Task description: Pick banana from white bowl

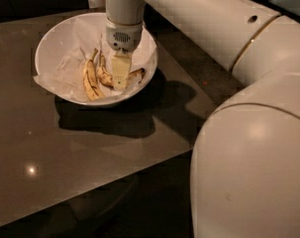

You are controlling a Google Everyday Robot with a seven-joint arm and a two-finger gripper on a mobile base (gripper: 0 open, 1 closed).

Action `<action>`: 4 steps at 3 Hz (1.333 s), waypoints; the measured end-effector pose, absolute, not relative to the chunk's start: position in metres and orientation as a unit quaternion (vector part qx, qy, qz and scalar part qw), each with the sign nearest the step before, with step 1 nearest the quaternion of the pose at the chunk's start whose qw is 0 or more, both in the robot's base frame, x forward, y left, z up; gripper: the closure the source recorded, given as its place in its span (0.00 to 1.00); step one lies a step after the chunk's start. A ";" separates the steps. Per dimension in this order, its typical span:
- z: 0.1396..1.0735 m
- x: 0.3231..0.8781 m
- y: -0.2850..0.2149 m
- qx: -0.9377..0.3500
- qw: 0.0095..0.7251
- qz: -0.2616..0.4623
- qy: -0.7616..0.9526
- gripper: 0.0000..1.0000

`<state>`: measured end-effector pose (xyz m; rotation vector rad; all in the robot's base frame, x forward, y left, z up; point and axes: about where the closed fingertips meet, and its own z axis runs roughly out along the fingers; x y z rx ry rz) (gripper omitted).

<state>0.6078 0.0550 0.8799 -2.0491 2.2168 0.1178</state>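
White bowl (47, 42) | banana (104, 76) inside, partly hidden beneath gripper (120, 83) down in bowl | gripper state: cannot tell

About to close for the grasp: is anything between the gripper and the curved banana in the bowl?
Nothing visible does. The gripper is down inside the white bowl, right over the middle of the curved banana. The straighter banana lies alongside, clear of the gripper.

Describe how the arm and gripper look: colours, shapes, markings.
The arm is thick, rounded, glossy white, with small dark holes and a thin gold band at a joint. The wrist is a grey cylinder with a vent grille. The cream gripper sits inside the white bowl.
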 end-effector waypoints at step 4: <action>0.855 0.605 0.068 -0.702 0.041 0.068 0.708 0.31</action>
